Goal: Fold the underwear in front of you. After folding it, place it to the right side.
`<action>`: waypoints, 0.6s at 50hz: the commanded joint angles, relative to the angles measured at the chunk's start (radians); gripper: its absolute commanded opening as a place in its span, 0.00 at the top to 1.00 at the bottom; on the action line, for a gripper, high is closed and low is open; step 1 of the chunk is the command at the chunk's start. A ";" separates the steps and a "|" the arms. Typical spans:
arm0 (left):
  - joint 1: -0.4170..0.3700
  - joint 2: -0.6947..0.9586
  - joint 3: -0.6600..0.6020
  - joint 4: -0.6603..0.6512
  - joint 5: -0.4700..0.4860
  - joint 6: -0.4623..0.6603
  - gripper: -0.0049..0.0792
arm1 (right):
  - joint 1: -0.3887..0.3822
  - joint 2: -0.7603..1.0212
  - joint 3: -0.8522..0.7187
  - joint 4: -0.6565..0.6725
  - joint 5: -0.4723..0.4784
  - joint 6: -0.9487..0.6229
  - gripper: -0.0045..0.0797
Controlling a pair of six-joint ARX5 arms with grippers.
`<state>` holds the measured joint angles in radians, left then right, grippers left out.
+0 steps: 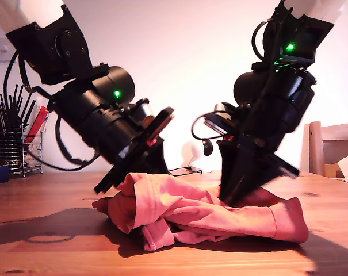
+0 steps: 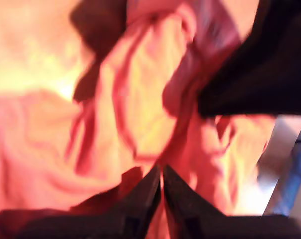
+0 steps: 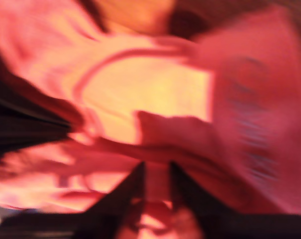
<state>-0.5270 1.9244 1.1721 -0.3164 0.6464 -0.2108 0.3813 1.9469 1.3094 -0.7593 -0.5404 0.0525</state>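
Underwear [image 1: 220,215]: coral-red, crumpled in folds on wooden table [image 1: 47,241].

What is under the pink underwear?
The underwear lies crumpled on the brown wooden table, which shows all around it. Both grippers press into the cloth from above. Whether anything else hides beneath the folds cannot be seen.

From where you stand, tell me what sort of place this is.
Probably a room in a home, perhaps a kitchen or dining area. The work surface is a knotty wooden table, a wire rack of dark utensils stands at the exterior view's left, and a wooden chair shows at its right.
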 commanded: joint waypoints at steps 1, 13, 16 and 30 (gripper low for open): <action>0.021 -0.046 0.031 -0.006 0.004 -0.001 0.97 | 0.005 -0.002 0.013 0.003 -0.026 0.024 0.96; 0.097 -0.094 0.047 -0.057 -0.009 0.028 0.97 | 0.051 -0.001 0.013 0.096 -0.079 0.108 0.96; 0.118 -0.105 0.047 -0.077 -0.021 0.037 0.97 | 0.069 0.002 0.013 0.125 -0.079 0.116 0.96; 0.188 -0.113 0.047 -0.150 -0.066 0.087 0.97 | 0.137 0.054 0.013 0.219 -0.090 0.165 0.96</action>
<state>-0.3336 1.8091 1.2201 -0.4610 0.5888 -0.1444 0.5098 1.9533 1.3098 -0.5571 -0.6258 0.2115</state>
